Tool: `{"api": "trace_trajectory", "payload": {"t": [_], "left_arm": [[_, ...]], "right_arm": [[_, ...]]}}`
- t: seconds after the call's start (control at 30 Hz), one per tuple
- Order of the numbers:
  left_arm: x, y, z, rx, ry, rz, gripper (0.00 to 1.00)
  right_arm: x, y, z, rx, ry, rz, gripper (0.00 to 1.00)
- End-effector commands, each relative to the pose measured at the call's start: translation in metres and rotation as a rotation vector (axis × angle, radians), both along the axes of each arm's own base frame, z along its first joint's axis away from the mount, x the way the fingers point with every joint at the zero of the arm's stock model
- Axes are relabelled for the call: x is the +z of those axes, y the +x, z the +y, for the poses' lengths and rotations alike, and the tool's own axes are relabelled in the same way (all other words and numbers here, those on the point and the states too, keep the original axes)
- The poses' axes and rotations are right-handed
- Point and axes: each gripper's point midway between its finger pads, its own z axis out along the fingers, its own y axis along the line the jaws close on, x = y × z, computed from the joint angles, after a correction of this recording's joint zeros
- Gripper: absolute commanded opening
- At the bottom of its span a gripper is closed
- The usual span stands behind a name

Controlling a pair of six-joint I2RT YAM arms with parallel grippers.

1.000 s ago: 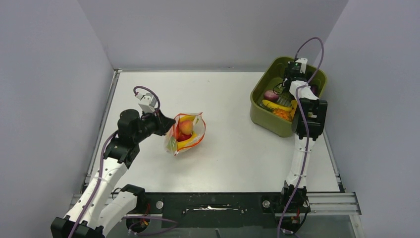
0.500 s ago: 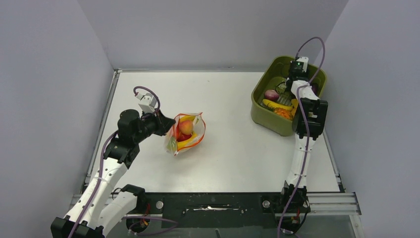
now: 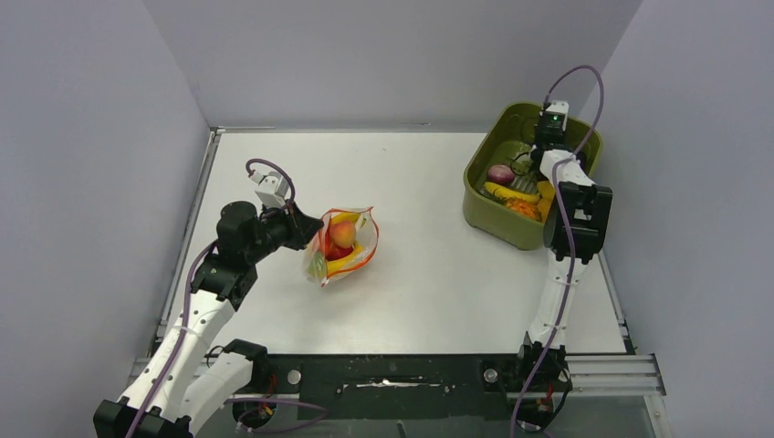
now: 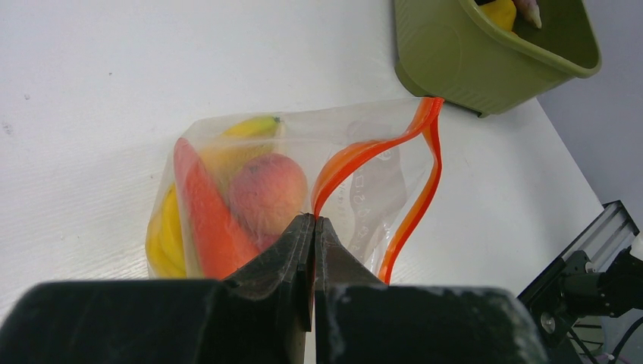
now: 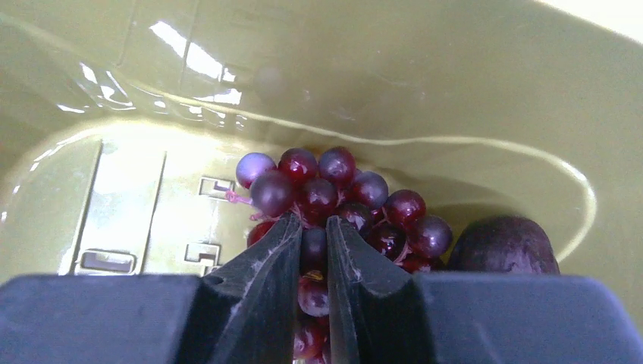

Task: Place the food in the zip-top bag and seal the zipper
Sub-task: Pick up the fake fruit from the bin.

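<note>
The zip-top bag (image 3: 342, 246) lies on the table with its mouth gaping. Inside it are a peach (image 4: 267, 189), a yellow banana (image 4: 246, 127) and a long red-orange piece (image 4: 205, 212). My left gripper (image 4: 313, 218) is shut on the near side of the orange-red zipper (image 4: 364, 152) and holds that edge up. My right gripper (image 5: 312, 227) is down in the olive-green bin (image 3: 484, 214), shut on a bunch of dark red grapes (image 5: 341, 189). Two or three grapes are pinched between its fingers. A dark purple eggplant (image 5: 504, 244) lies just right of the bunch.
The bin stands at the table's far right corner, close to the right wall. It also holds a yellow banana (image 3: 507, 192), orange pieces (image 3: 522, 209) and a reddish-purple round piece (image 3: 499, 173). Grey walls close in the table on three sides.
My right gripper has closed on the grapes, and that arm has shifted slightly. The left gripper and the bag have not moved.
</note>
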Motion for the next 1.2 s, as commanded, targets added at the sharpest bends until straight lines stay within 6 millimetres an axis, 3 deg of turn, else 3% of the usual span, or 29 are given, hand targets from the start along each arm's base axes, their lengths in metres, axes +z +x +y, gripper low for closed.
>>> {"api": "trace_trajectory", "payload": {"t": [0.0, 0.2, 0.47, 0.77, 1.0, 1.17], "left_arm": [[0.015, 0.002, 0.001, -0.002, -0.005, -0.065, 0.00], [0.014, 0.003, 0.003, 0.004, -0.003, -0.063, 0.00], [0.014, 0.003, 0.003, 0.007, -0.006, -0.065, 0.00], [0.013, 0.004, 0.004, 0.010, -0.014, -0.058, 0.00], [0.012, 0.006, 0.003, 0.011, -0.025, -0.051, 0.00], [0.012, 0.007, 0.004, 0.018, -0.025, -0.050, 0.00]], "right_arm": [[0.075, 0.013, 0.009, 0.054, -0.018, -0.178, 0.15], [0.091, 0.010, 0.018, 0.085, -0.015, -0.203, 0.08], [0.119, -0.004, 0.027, 0.097, -0.024, -0.238, 0.08], [0.170, -0.029, 0.041, 0.119, -0.019, -0.297, 0.08], [0.224, -0.048, 0.055, 0.150, 0.005, -0.369, 0.07], [0.259, -0.062, 0.079, 0.217, 0.005, -0.416, 0.07]]}}
